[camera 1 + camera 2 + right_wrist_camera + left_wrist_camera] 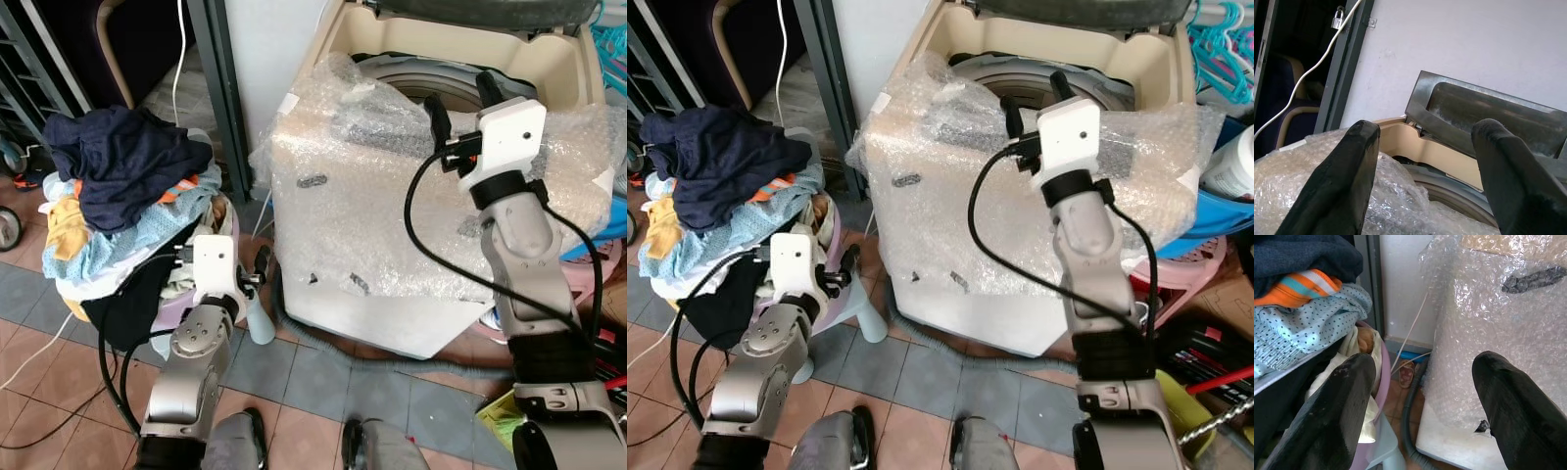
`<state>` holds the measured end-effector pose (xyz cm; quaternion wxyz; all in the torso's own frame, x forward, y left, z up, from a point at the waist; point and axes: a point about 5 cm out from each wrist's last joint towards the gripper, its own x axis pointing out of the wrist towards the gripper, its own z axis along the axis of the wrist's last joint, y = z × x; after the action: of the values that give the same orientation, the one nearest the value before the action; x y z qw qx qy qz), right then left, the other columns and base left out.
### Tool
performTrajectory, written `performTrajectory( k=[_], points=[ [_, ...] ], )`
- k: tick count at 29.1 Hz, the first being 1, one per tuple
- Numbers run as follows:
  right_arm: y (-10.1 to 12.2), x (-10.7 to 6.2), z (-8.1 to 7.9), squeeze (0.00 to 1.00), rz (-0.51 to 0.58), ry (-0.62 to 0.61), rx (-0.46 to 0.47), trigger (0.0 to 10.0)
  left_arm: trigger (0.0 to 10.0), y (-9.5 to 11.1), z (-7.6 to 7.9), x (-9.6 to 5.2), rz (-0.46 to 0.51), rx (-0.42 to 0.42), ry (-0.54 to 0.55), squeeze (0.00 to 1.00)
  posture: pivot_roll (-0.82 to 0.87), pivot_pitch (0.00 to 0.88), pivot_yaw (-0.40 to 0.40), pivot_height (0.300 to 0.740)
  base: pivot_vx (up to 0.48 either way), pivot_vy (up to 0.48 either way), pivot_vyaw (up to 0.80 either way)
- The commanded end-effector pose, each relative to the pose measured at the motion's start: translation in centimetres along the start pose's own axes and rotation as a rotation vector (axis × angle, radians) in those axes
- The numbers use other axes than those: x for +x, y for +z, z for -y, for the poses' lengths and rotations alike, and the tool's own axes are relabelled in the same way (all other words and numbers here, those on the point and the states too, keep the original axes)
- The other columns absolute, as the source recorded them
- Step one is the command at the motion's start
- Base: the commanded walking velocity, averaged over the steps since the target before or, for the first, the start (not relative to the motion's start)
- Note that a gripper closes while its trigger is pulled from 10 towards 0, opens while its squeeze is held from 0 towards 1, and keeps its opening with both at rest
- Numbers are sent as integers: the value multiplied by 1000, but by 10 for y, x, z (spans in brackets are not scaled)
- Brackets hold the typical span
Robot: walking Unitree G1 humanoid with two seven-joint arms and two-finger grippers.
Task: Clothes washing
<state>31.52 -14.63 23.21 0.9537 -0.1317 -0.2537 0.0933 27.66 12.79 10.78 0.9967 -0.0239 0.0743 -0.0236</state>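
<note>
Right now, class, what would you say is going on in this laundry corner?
A humanoid robot stands before a top-loading washing machine wrapped in bubble wrap, lid up. Its right tool is raised over the drum opening, fingers open and holding nothing. Its left tool sits low between the machine and a heaped laundry basket, also open and empty. The clothes pile lies in the basket; no garment is gripped yet.

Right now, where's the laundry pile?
Laundry pile sits heaped in a basket on the robot's left, beside the bubble-wrapped washing machine, just ahead of the left pincer.
</note>
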Motion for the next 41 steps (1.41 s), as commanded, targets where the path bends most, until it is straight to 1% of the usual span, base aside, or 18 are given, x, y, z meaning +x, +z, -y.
performTrajectory(
  k=[1,3,6,10,15,16,18,19,26,27,30,32,34,35,37,38,39,41],
  points=[
    [2,-6,-12,1000,-13,36,-4,10000,10000,1,-2,0,8,13,17,0,-74,137,4,740,0,0,800],
    [1,-12,-21,1000,-34,61,5,10000,10000,1,-2,0,13,19,21,0,-77,141,4,740,0,0,800],
    [-2,-18,-26,1000,-67,65,23,10000,10000,2,-4,0,16,20,61,0,-74,142,4,740,0,0,800],
    [-5,-21,-29,1000,-94,61,41,10000,10000,5,-5,0,26,17,77,0,-65,142,4,740,0,64,800],
    [-9,-24,-35,1000,-122,70,59,10000,10000,7,-8,0,34,22,85,0,-56,143,6,740,0,460,800],
    [-10,-25,-36,1000,-139,61,92,10000,10000,7,-9,0,34,26,87,0,-54,144,6,740,0,480,800],
    [-12,-25,-37,1000,-156,48,130,10000,10000,7,-9,0,34,29,90,0,-53,144,6,740,0,480,728],
    [-12,-24,-36,1000,-169,30,156,10000,10000,7,-10,-1,34,35,97,0,-52,144,7,740,0,480,0],
    [-14,-23,-36,1000,-177,35,152,10000,10000,8,-10,0,37,42,103,0,-50,141,9,740,0,475,0],
    [-15,-24,-36,1000,-189,35,160,10000,10000,8,-15,0,48,85,116,0,-52,138,8,740,0,0,0],
    [-16,-25,-36,1000,-201,37,160,10000,10000,7,-17,0,50,55,121,0,-53,135,7,740,0,0,0],
    [-22,-33,-36,1000,-228,56,147,10000,10000,10,-19,0,65,50,118,0,-55,131,5,740,0,0,0],
    [-29,-43,-37,1000,-266,86,131,10000,10000,10,-19,-1,61,38,123,0,-57,130,5,740,0,0,0],
    [-38,-54,-39,235,-317,119,117,10000,10000,10,-20,-1,65,28,130,0,-59,129,4,740,0,0,0],
    [-41,-57,-39,235,-331,128,114,10000,10000,10,-21,-1,67,26,131,0,-59,129,4,740,0,0,0],
    [-43,-60,-40,0,-340,135,111,10000,10000,10,-21,-1,69,26,134,0,-60,129,4,740,0,0,0],
    [-46,-66,-42,0,-359,149,105,10000,10000,10,-23,-2,71,33,141,0,-60,131,6,740,270,349,0],
    [-48,-70,-46,0,-364,173,105,10000,10000,10,-25,-2,71,43,147,0,-60,132,8,740,281,345,0]
  ],
)
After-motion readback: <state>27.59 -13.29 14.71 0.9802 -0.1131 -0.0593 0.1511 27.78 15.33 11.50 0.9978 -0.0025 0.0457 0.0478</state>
